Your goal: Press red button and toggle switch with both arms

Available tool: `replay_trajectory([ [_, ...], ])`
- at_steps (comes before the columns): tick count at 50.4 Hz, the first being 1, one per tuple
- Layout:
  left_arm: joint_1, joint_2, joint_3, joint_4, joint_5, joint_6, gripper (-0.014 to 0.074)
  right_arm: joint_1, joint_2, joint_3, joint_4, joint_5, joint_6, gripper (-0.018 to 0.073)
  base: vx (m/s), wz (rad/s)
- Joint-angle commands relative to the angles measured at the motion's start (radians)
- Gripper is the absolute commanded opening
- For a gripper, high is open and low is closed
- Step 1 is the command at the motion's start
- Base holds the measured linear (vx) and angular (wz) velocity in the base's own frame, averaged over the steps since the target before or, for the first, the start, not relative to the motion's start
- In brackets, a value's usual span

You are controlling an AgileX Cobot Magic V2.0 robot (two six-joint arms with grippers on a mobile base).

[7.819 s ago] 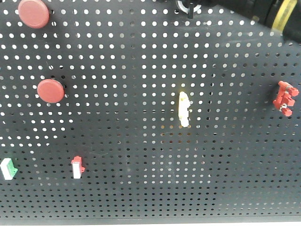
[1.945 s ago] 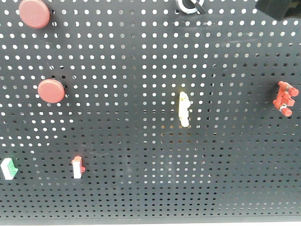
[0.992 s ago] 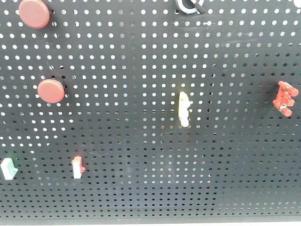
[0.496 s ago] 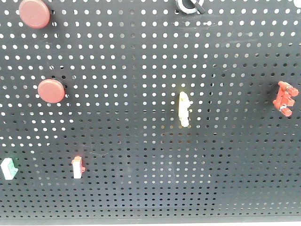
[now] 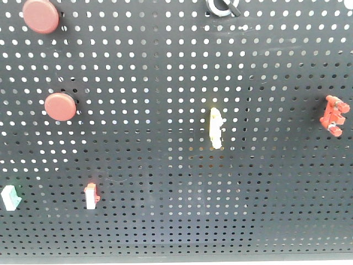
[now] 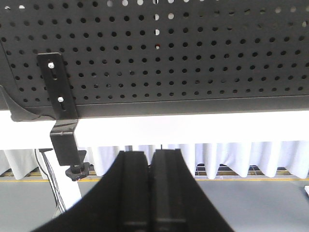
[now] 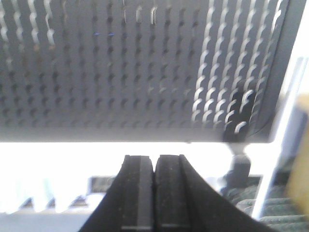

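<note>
Two red buttons sit on the black pegboard (image 5: 165, 83) in the front view: one at the top left (image 5: 40, 15), one lower (image 5: 60, 106). The toggle switch (image 5: 223, 7), a black knob in a white-silver ring, is at the top edge, its stub lever pointing down-right. Neither gripper shows in the front view. In the left wrist view my left gripper (image 6: 150, 155) is shut and empty, below the pegboard's lower edge (image 6: 169, 104). In the right wrist view my right gripper (image 7: 154, 159) is shut and empty, also below the board's edge (image 7: 145, 135).
On the board are a pale yellow upright lever (image 5: 215, 127), a red clip-like piece (image 5: 333, 115) at the right, a small red-and-white switch (image 5: 91, 195) and a green-and-white one (image 5: 9, 197). A black bracket (image 6: 60, 104) holds the board's lower left corner.
The right arm, at the top right corner of the front view 7.8 s ago, has left that view. The toggle's lever now points down-right instead of straight down.
</note>
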Motion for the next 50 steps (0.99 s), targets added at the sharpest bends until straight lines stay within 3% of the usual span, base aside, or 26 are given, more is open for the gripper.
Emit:
replay_trajectory([
  [1,-0.002,-0.002,0.027,-0.005,-0.079,-0.004,0.0002,0.035,-0.012,0.012,-0.048,-0.071,0.015,0.0000,0.00,0.00],
  [50,-0.002,-0.002,0.027,-0.005,-0.078,-0.004,0.0002,0.051,-0.012,0.012,-0.060,-0.063,0.016,0.0000,0.00,0.00],
])
